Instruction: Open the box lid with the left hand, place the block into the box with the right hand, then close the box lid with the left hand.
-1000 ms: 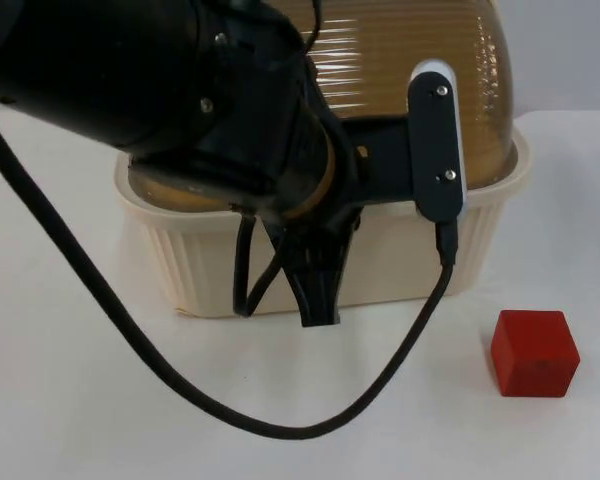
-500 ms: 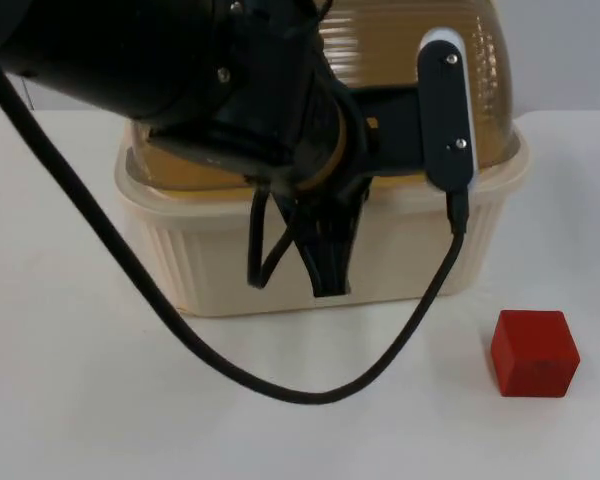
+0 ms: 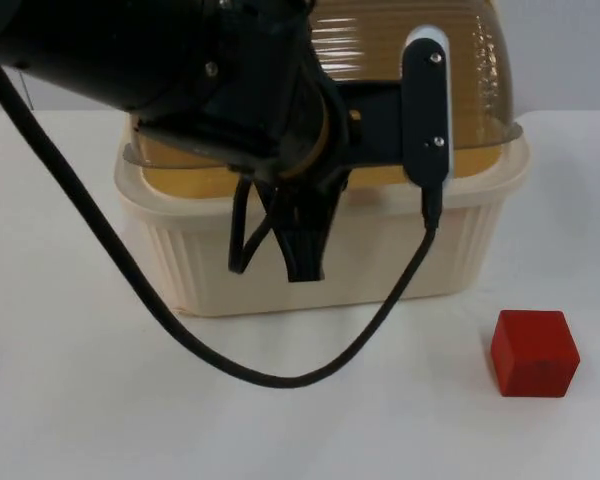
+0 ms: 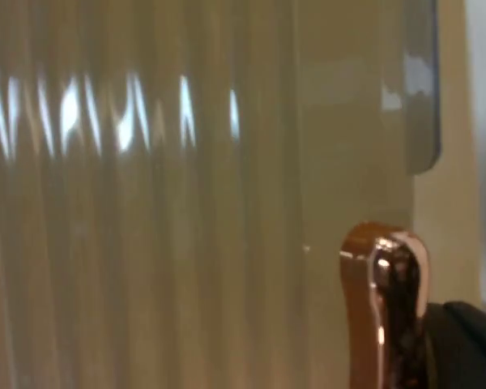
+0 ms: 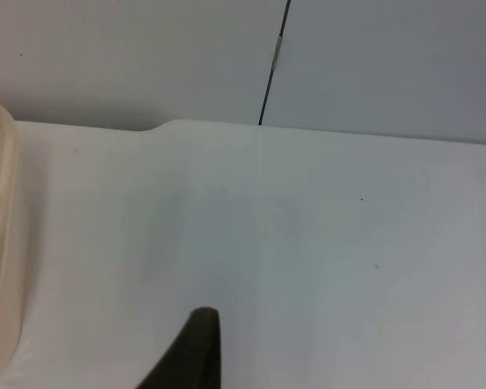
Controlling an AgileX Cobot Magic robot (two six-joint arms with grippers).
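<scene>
At the front wall of the cream ribbed box [image 3: 380, 262], your left gripper [image 3: 302, 245] is hanging fingers-down below the rim; whether its jaws are parted or closed, you cannot tell. The amber ribbed lid [image 3: 420, 60] is sitting tilted, its front edge standing just above the box rim at the right corner. The left wrist view is facing the lid's ribbed surface [image 4: 146, 203] and a shiny copper-coloured piece [image 4: 386, 300]. The red block [image 3: 534, 352] is lying on the white table [image 3: 80, 400], apart from the box's front right corner, with bare table around it. The right gripper's fingertip [image 5: 190, 352] is waiting over bare table beside the box rim [image 5: 0, 243]; you cannot tell its jaw state.
</scene>
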